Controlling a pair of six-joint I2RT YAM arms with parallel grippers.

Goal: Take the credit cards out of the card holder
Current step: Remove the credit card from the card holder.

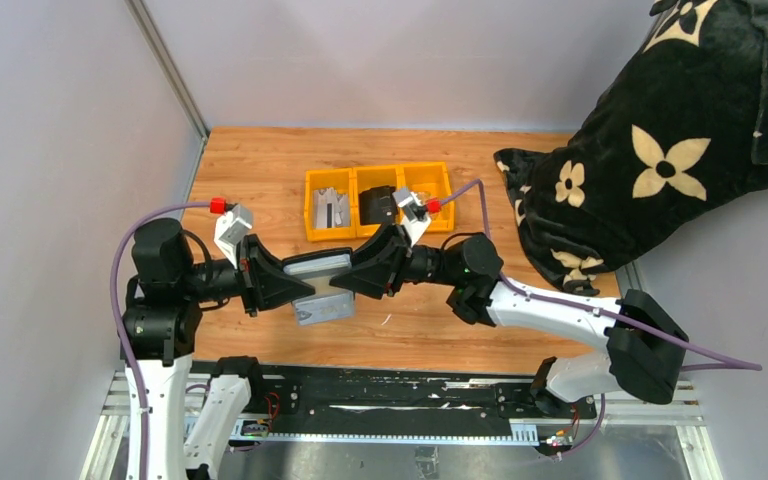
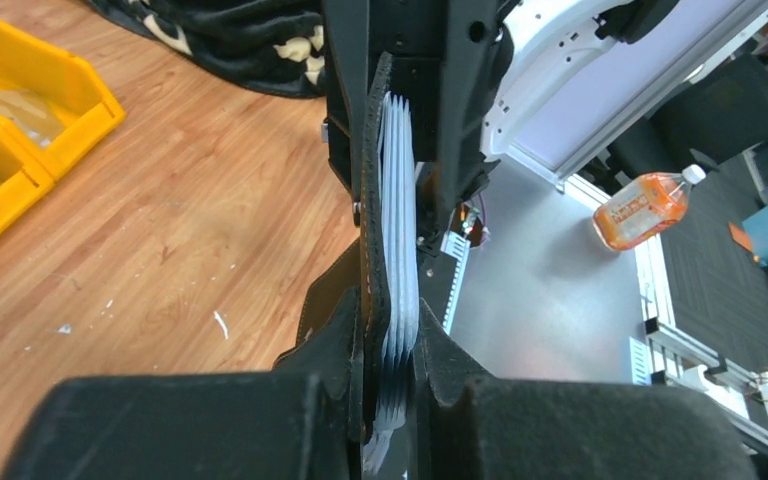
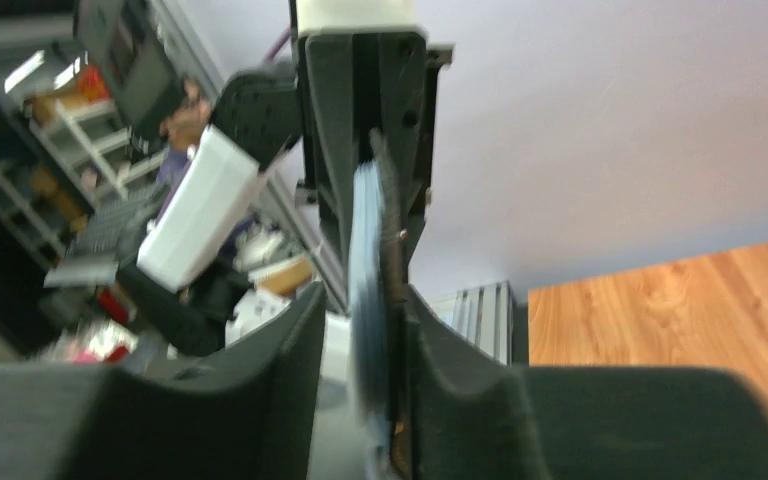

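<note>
Card holder [image 2: 370,200] is up off the table [image 1: 260,160], edge-on between both arms, with the credit cards [image 2: 398,200] stacked against its inner face. Left end effector [image 2: 388,340] is pinching holder and cards together. Right end effector [image 3: 365,300] straddles the other end. That view is blurred and I see a thin gap on 1 side, so I can't tell if it grips. Yellow tray [image 1: 380,168] sits farther back.

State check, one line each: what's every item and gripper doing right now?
card holder: clamped in the left gripper, cards not yet out
credit cards: stacked against the holder, pinched along with it
left gripper: shut on the card holder
right gripper: opening around the card holder
yellow tray: not held, items in its compartments
</note>
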